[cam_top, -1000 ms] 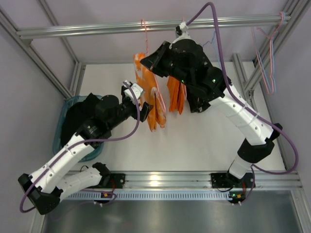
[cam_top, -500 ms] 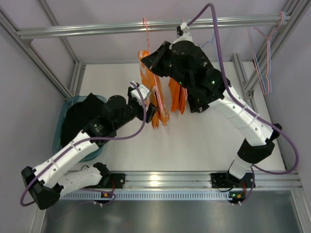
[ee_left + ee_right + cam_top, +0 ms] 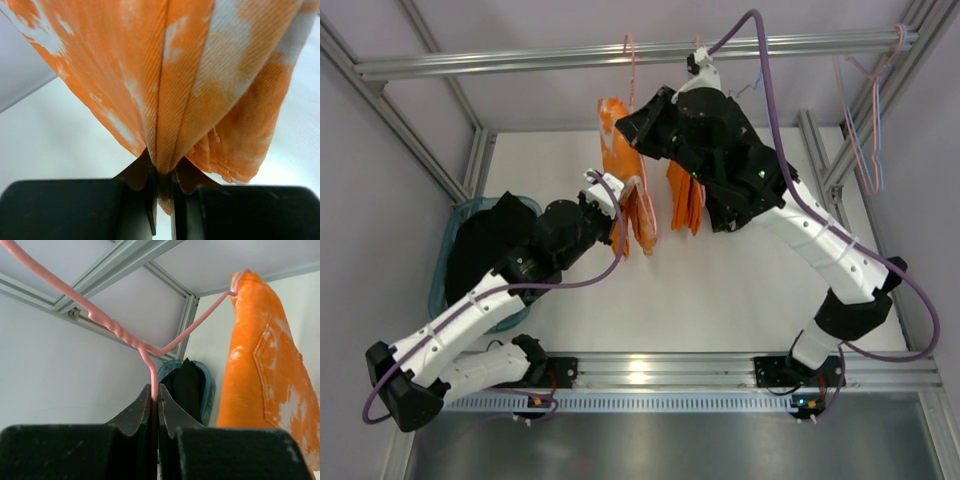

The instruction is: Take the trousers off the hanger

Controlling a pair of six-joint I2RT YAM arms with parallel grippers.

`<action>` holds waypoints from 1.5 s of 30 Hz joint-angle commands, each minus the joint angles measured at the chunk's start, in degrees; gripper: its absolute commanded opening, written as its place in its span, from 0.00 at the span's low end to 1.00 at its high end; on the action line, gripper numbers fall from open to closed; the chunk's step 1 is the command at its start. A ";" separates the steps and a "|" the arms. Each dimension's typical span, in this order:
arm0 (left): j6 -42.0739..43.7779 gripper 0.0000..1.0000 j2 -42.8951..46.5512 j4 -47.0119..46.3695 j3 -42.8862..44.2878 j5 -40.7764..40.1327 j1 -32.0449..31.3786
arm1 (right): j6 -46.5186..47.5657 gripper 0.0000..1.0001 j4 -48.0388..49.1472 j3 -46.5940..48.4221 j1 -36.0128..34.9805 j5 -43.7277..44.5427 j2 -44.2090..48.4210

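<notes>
Left gripper [image 3: 162, 174] pinched shut on trousers [image 3: 200, 75]; a thin fold at the bottom edge is caught between the jaws; the rest of the orange cloth, with whitish marks, fans out away from the fingers [image 3: 75, 207] and fills most of the left wrist view.

Right gripper [image 3: 155, 392] clamped narrow on hanger [image 3: 120, 333]; jaws grip the straight pink wire just below the twisted neck; one wire arm runs off to a corner on the right, and the trousers drape over that corner and hang down, pocket seam showing.

Top view: trousers hang between the two arms over the table [image 3: 740, 290]; left arm reaches in from the lower left to the cloth's low end; right arm comes from the right, its wrist at the top of the cloth; more orange shows under the right wrist; hanger hook sits up at the rail [image 3: 520, 58], can't tell if it rests on it.

Basket [image 3: 442, 280] at the left edge holds a black garment [image 3: 490, 235]; spare hangers [image 3: 865, 130] hang on the frame at right.
</notes>
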State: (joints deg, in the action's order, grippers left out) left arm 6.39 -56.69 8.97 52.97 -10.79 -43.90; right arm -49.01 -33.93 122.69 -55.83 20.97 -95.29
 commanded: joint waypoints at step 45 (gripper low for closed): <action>-3.41 0.00 -11.89 -0.09 71.60 3.76 17.69 | 25.46 0.00 21.28 -50.27 0.11 -10.51 25.06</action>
State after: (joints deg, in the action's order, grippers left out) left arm -0.03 -73.91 20.32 126.52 -2.13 -28.95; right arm -26.46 -15.57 72.27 -55.75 12.84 -73.25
